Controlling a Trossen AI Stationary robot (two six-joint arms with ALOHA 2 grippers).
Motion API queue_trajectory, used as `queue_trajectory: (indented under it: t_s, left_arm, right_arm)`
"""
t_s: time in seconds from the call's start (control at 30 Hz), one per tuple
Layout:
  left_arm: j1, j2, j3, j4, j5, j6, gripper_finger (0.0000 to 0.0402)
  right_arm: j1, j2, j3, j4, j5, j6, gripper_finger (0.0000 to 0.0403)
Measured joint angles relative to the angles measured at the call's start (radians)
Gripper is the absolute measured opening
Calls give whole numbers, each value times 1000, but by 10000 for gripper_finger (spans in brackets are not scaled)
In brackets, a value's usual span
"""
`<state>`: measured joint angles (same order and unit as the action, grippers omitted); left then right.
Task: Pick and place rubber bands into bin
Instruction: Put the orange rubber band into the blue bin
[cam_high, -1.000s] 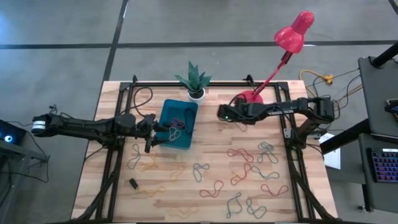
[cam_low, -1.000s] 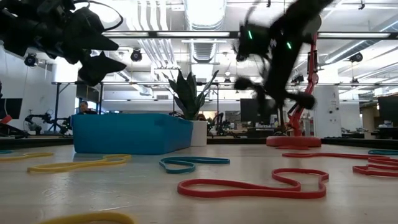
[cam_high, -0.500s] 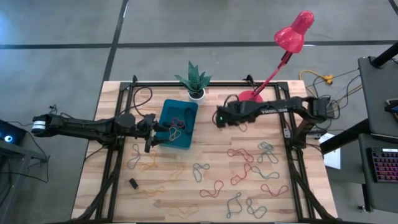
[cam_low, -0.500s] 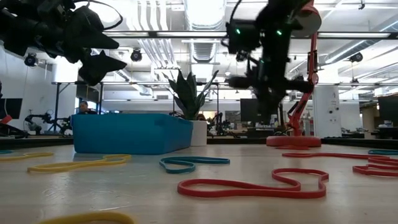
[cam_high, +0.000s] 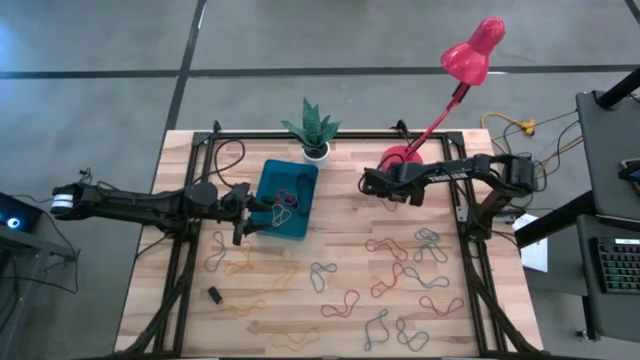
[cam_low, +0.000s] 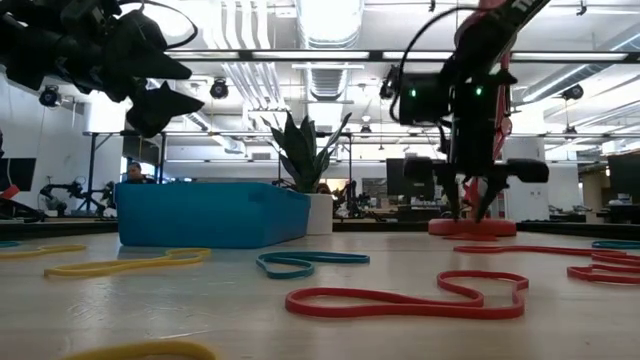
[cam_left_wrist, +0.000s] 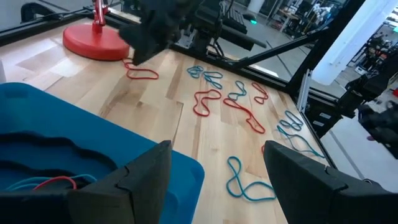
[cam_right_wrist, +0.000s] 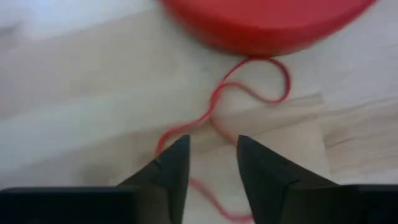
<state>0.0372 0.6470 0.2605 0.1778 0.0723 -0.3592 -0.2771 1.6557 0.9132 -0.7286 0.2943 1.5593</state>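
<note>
We see our right gripper (cam_right_wrist: 208, 165), fingers apart, above a red rubber band (cam_right_wrist: 249, 93) beside the lamp base (cam_right_wrist: 267, 22), our left gripper (cam_left_wrist: 211, 180) spread empty over the bin (cam_high: 287, 200) holding several bands.

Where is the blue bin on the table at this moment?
In the high view the bin sits on the table's left half, below the potted plant, with the left end effector over its lower-left edge.
</note>
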Motion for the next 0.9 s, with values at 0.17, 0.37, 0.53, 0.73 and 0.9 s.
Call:
queue_trajectory:
  t_s: [0.17, 0.37, 0.53, 0.73, 0.9]
  left_arm:
    - [0, 0, 0, 1, 0, 0, 240]
    - [0, 1, 0, 1, 0, 0, 240]
    - [0, 5, 0, 0, 0, 0, 240]
    - [0, 17, 0, 2, 0, 0, 240]
    - [0, 28, 0, 2, 0, 0, 240]
  right_arm:
    - [-57, 32, -17, 3, -10, 62, 158]
    - [-69, 60, 5, 10, -5, 71, 160]
    - [-74, 78, 22, 14, 18, 114, 146]
    - [-86, 129, 39, 9, 28, 110, 131]
    - [-88, 181, 79, 6, 43, 68, 107]
